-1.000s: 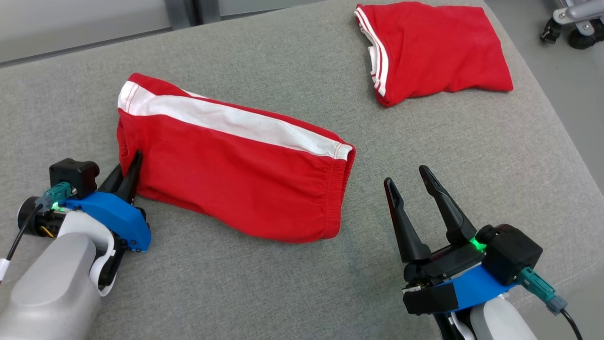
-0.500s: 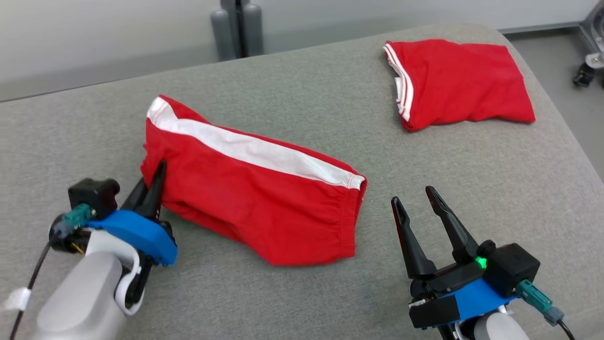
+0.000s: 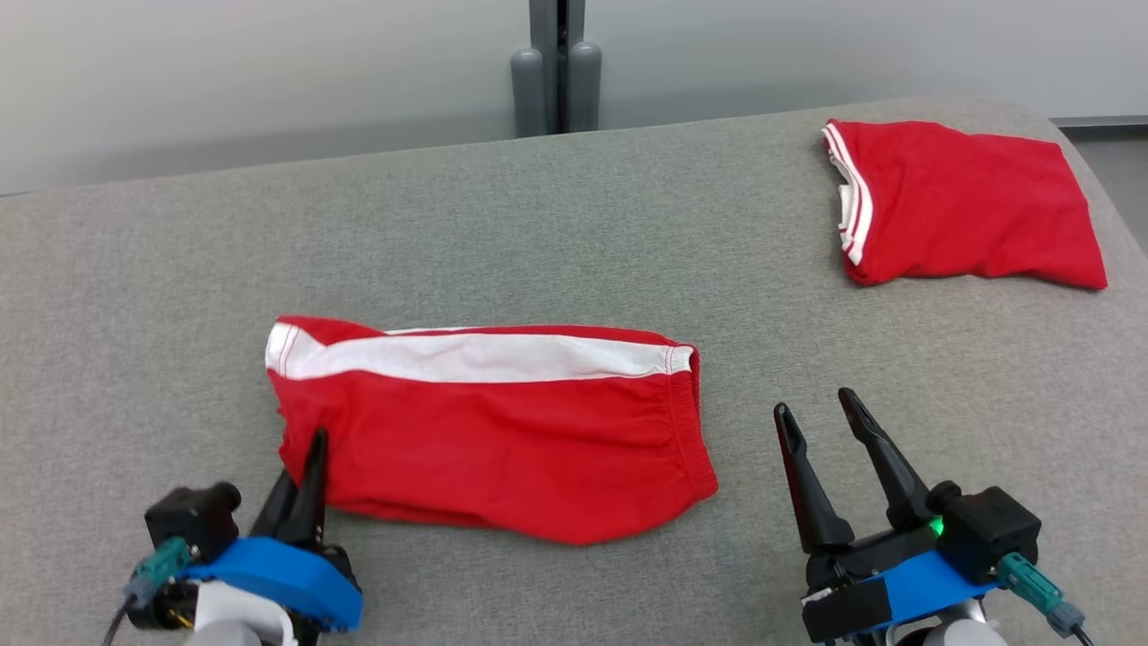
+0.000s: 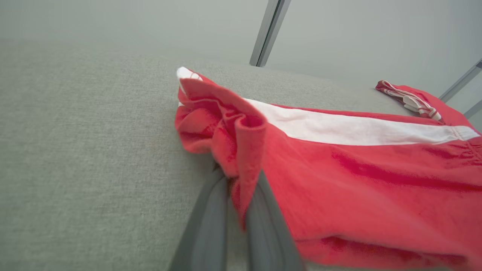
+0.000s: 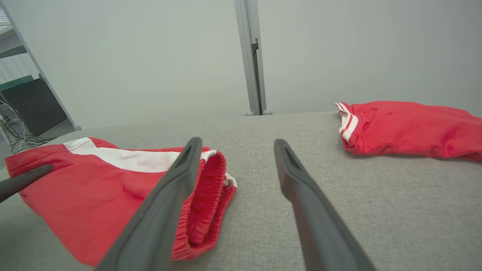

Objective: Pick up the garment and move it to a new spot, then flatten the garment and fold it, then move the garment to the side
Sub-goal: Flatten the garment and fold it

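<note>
The garment (image 3: 502,431) is a pair of red shorts with a white side stripe, folded and lying flat on the grey cushioned surface (image 3: 574,242). My left gripper (image 3: 316,444) is shut on the garment's near left corner; the left wrist view shows a fold of red cloth (image 4: 244,150) pinched between the fingers. My right gripper (image 3: 816,404) stands open just right of the garment's elastic waistband (image 5: 205,195), with nothing between its fingers (image 5: 293,177).
A second folded red garment with white trim (image 3: 969,206) lies at the far right of the surface. A grey post (image 3: 556,63) rises behind the far edge. The surface drops off at its right side.
The camera has turned, shifting the whole picture. My left gripper stays shut on the garment's corner. The garment now lies squarer to me. The right gripper stays open.
</note>
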Tool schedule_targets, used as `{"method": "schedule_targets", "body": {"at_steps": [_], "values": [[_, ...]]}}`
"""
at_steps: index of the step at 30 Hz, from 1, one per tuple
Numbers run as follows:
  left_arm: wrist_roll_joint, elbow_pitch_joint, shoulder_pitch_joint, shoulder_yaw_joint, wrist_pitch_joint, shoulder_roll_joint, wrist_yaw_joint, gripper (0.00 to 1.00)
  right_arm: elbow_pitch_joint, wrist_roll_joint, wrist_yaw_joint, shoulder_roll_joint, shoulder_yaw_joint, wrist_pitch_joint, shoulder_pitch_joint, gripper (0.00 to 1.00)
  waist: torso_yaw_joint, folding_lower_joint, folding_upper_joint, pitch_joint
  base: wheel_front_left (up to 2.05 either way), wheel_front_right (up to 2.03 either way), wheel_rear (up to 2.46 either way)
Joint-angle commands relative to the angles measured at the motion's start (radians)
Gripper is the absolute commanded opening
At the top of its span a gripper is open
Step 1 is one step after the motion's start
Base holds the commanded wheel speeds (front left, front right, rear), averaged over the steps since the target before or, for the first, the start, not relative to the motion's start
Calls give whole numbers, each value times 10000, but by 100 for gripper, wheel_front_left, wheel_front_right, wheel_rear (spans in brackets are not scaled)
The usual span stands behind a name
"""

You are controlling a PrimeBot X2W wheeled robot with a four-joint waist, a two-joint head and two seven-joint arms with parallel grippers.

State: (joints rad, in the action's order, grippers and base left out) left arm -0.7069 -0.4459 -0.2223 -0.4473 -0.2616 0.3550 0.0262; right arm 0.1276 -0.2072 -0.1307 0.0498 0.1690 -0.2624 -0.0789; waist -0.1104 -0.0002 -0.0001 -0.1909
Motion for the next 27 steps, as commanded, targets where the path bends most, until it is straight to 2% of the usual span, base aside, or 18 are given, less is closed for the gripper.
{"method": "schedule_targets", "body": {"at_steps": [1,7,8,9,10,18,27], "values": [[38,145,302,125,-44,-78,-48,0,40,70,-1,17,-60,-29,96,100,92,2,1,-14,0,0,0],[130,251,1021,449,-44,-316,-88,0,230,135,-1,17,-151,-29,142,100,259,2,1,70,0,0,0],[185,232,1104,491,-44,-337,-105,30,268,141,-1,16,-172,-29,160,100,284,2,1,98,0,0,0],[308,255,1107,563,-44,-349,-162,83,305,153,-1,16,-194,-29,182,100,311,2,1,132,0,0,0],[380,312,1111,673,-46,-397,-173,100,333,168,-1,16,-212,-29,198,100,342,2,1,165,0,0,0],[2200,1691,1402,2108,-45,-640,-543,100,406,223,-3,17,-545,-29,130,100,624,2,1,463,0,0,0],[3914,2943,2002,3490,-45,-1181,-350,100,372,281,-1,16,-894,-29,192,100,834,2,1,872,0,0,0]]}}
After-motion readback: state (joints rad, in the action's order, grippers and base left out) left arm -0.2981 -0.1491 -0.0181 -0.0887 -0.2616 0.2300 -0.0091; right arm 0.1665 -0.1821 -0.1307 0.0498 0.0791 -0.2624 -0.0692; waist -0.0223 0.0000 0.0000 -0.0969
